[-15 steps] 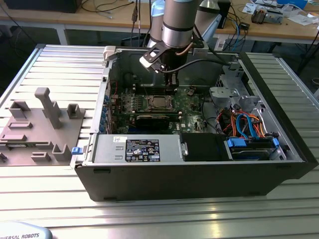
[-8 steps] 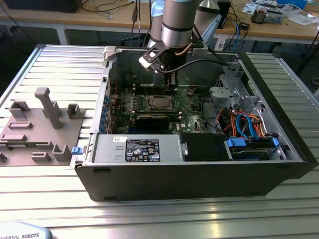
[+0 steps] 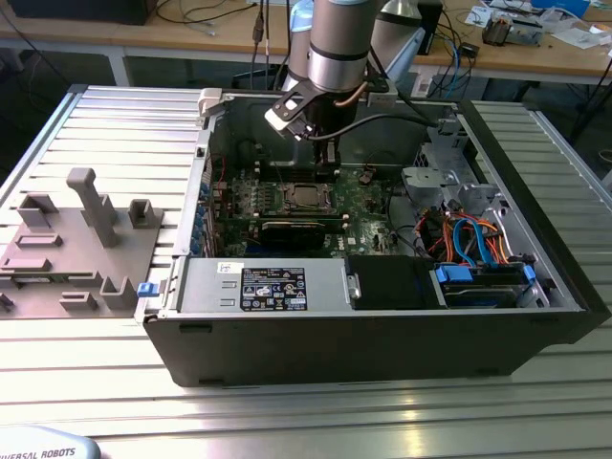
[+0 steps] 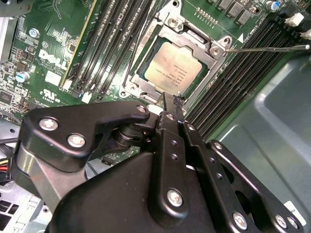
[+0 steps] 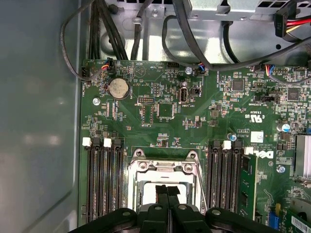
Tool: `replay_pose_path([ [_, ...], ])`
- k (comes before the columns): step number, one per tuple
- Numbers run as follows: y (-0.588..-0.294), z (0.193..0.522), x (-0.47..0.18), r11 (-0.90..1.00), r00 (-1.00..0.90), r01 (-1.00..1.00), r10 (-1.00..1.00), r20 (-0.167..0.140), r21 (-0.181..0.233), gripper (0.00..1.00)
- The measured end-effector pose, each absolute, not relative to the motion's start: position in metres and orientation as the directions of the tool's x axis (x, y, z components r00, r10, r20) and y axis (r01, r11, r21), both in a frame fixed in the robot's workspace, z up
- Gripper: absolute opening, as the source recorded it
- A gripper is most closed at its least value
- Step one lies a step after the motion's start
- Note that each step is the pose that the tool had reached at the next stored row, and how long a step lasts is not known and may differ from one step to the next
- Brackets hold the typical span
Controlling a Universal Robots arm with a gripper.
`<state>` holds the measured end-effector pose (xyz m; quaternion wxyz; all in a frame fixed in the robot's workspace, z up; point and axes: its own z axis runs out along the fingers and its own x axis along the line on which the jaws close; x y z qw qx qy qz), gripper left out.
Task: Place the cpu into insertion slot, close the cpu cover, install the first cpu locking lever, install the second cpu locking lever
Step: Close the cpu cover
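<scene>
The cpu (image 4: pixel 179 68) lies flat in the insertion slot (image 4: pixel 132 86) on the green motherboard (image 5: pixel 160 111), silvery top face up. The cpu cover (image 4: pixel 190 38) lies down around it as a metal frame with a square window. A thin locking lever (image 4: pixel 272 48) sticks out sideways from one socket corner, over the memory slots. My gripper (image 4: pixel 170 99) hangs just above the socket's edge, fingers shut together on nothing. In the first wrist view the gripper (image 5: pixel 168 188) overlaps the cpu (image 5: pixel 146 194). In the exterior view the gripper (image 3: pixel 329 172) reaches down into the black case over the cpu (image 3: pixel 304 197).
Rows of black memory slots (image 4: pixel 112 43) flank the socket on both sides. A long black card (image 3: pixel 296 231) lies in front of it. Cables and drive cages (image 3: pixel 469 239) fill the case at the exterior view's right. A grey fixture (image 3: pixel 76 239) stands outside, at the left.
</scene>
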<state>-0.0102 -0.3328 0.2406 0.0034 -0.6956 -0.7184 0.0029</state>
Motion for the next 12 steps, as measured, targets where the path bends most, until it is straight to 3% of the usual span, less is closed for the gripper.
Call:
replay_pose_path([
  [12, -0.3328, 0.2401, -0.0124, 0.032, -0.032, 0.999, 0.999, 0.001, -0.009, 0.11],
])
